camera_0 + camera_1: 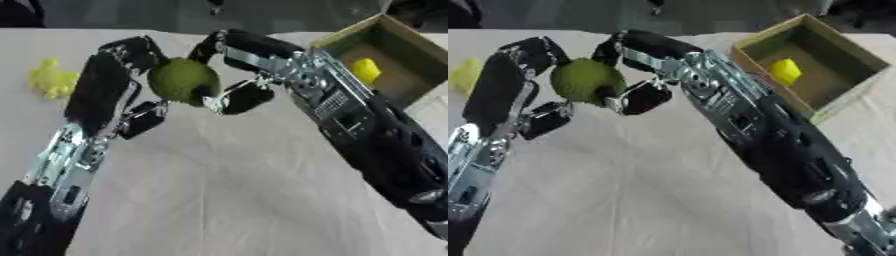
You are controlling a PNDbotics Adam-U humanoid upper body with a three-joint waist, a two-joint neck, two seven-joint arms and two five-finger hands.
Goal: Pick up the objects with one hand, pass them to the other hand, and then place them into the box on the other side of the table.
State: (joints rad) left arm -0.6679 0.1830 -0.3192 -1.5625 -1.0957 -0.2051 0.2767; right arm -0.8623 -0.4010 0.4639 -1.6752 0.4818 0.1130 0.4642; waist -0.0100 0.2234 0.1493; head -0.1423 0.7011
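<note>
Now my left robot hand (109, 85) and right robot hand (241, 65) both curl around the green ball (182, 80); the box (833, 60) lies at the surface's far right corner.

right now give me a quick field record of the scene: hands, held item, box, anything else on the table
held item: green round fruit, off the table, between both hands
left hand: fingers curled round the fruit from the left
right hand: fingers curled round the fruit from the right
box: open cardboard, far right of the table
box contents: one yellow object
elsewhere: yellow object on the cloth, far left
</note>
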